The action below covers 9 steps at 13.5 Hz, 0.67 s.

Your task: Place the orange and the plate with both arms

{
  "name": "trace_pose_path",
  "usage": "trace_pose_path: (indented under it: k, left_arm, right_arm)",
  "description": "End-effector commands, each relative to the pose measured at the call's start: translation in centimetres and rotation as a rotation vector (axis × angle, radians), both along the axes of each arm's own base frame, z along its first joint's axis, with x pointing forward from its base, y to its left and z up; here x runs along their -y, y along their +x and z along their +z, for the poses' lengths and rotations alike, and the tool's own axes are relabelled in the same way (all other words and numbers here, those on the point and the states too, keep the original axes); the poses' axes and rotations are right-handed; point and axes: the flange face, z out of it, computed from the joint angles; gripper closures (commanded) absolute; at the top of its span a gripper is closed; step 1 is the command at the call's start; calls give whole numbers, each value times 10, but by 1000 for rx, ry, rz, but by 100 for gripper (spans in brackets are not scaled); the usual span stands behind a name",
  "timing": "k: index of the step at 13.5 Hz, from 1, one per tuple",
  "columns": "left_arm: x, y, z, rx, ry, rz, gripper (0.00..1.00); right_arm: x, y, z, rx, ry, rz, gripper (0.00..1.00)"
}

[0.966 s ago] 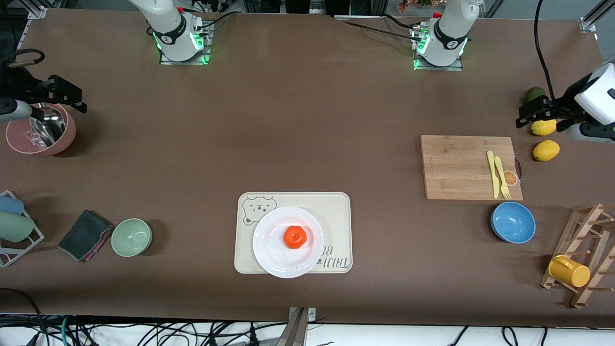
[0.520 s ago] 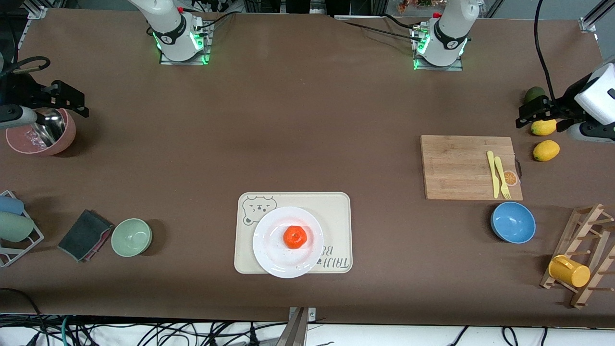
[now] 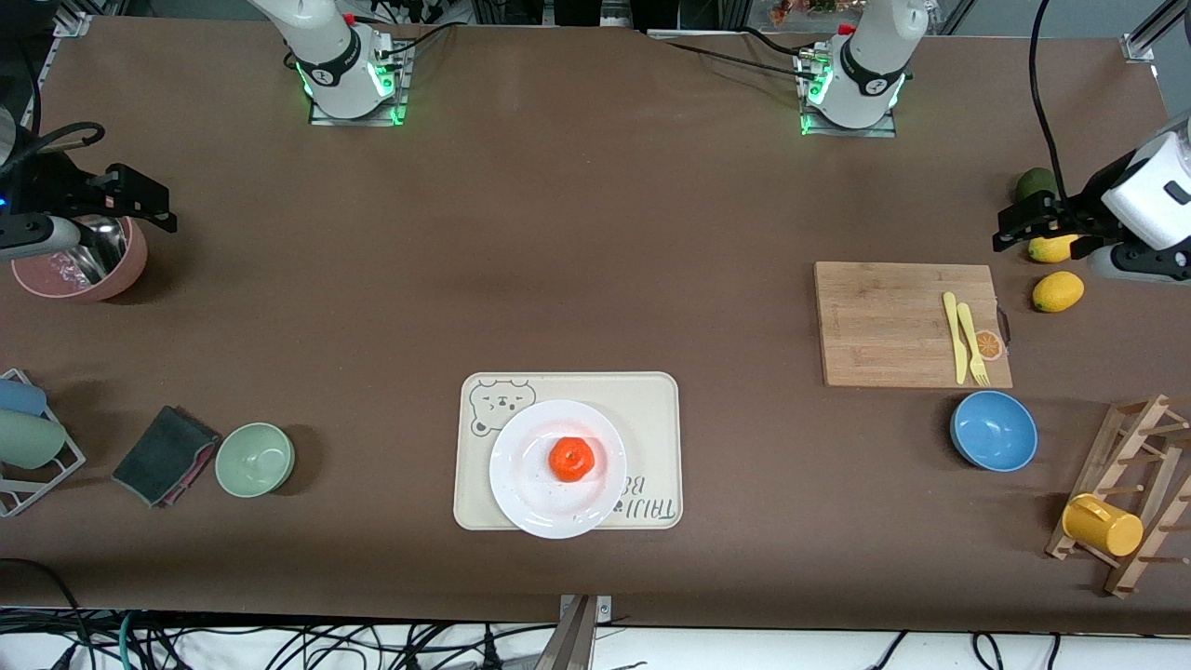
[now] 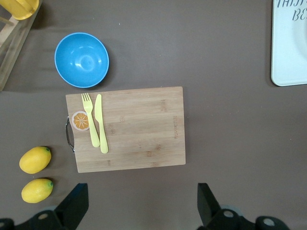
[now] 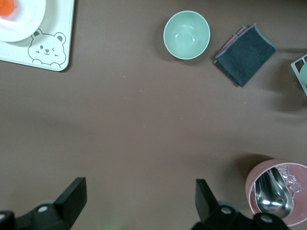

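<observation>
1. Near the front edge, mid-table: the orange (image 3: 570, 459) sits on the plate (image 3: 521, 493), slightly off centre toward the left arm's end. The plate rests on the cream tray (image 3: 651, 409), covering the tray's nearer part.

2. Left gripper (image 3: 1019, 223) hangs high over the left arm's end of the table, above the two lemons (image 3: 1058, 290), just off the cutting board (image 3: 893, 321). Fingers (image 4: 74, 206) spread wide, nothing between them.

3. Right gripper (image 3: 140, 197) hangs over the right arm's end, above the rim of the pink bowl (image 3: 121, 270) that holds metal utensils. Its fingers (image 5: 72, 196) are likewise spread, holding nothing.

4. Key relation: both grippers are well apart from the plate, each out at its own end, with plate and orange between them and toward the front camera. Neither arm looks clearly nearer. Plate and orange are round, so no long axis governs an approach.

5. Judgement: orange on plate, plate on tray — placement looks done; both arms appear parked.

6. View differences: the front view alone shows plate and orange whole and both arms at once. The right wrist view catches only a sliver of orange (image 5: 5, 7) and plate (image 5: 26, 26) at its corner, plus the green bowl (image 5: 186, 34) and dark cloth (image 5: 244, 53). The left wrist view shows just a tray corner (image 4: 290, 72); no orange, but clear finger spacing.
</observation>
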Motion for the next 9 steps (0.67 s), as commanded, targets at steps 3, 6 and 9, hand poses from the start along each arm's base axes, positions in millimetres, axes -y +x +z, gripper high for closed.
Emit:
trace_pose_path:
  k: [3, 6, 9]
  left_arm:
    - [-2, 4, 4, 0, 18, -8, 0]
    - [-3, 4, 4, 0, 19, -7, 0]
    - [-3, 4, 4, 0, 18, -5, 0]
  right_arm:
    - [14, -2, 11, -9, -16, -23, 0]
    - [5, 0, 7, -15, -20, -9, 0]
    - [6, 2, 1, -24, -8, -7, 0]
